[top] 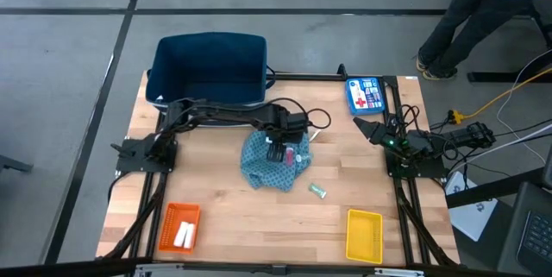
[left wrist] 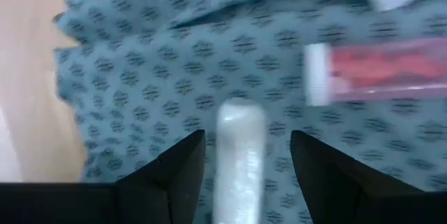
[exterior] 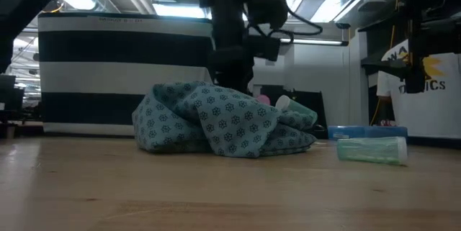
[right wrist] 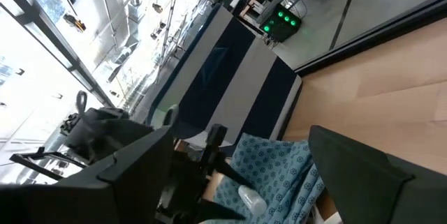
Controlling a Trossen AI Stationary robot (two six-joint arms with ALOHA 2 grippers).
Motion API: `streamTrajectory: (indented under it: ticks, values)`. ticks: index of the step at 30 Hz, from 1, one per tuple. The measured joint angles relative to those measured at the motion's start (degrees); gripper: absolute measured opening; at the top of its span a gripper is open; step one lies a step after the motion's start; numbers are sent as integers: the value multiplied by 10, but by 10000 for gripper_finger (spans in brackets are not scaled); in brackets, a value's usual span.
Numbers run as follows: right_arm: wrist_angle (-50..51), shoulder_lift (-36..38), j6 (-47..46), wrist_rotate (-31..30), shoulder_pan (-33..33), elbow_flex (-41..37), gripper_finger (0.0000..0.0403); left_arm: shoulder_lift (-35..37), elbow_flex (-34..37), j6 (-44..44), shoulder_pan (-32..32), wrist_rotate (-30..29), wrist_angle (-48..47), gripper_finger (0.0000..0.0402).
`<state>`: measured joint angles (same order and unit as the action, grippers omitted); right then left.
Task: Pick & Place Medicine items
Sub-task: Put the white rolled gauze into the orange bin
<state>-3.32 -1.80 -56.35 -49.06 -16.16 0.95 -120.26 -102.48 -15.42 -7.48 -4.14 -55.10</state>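
High view: left gripper (top: 278, 150) over the teal cloth (top: 259, 169); two white tubes already in the orange tray (top: 169, 226), yellow tray (top: 363, 236) bare, pale green piece (top: 318, 192) loose on the table — task partway. Right gripper (top: 373, 128) parked near the first-aid box (top: 365, 94), fingers spread.

Low view: green piece lies flat, long axis sideways.

Left wrist: fingers (left wrist: 174, 165) part open, straddling a white tube (left wrist: 241, 158) — axis along the gripper's reach; pink-red piece (left wrist: 377, 72) crosswise beyond.

**Dark arm hanging over a crumpled cloth on the desk**

A teal patterned cloth (exterior: 223, 121) is lying bunched on the wooden desk (exterior: 216, 195). A dark arm (exterior: 232, 29) is coming down from above behind it; its gripper is hiding behind the folds. 1 pale green piece (exterior: 372, 150) is lying on its side to the right, apart from the cloth. A white piece (exterior: 283, 103) and a pink one (exterior: 263, 100) are peeking over the cloth's top. A flat blue box (exterior: 364, 132) is sitting farther back.
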Motion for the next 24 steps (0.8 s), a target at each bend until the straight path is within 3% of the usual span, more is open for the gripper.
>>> streamTrajectory:
  ticks: [24]
  values:
    - [2, 0, 18, -11, 0, 0, 334, -17, 0, 56, -15, 26, -68, 199]
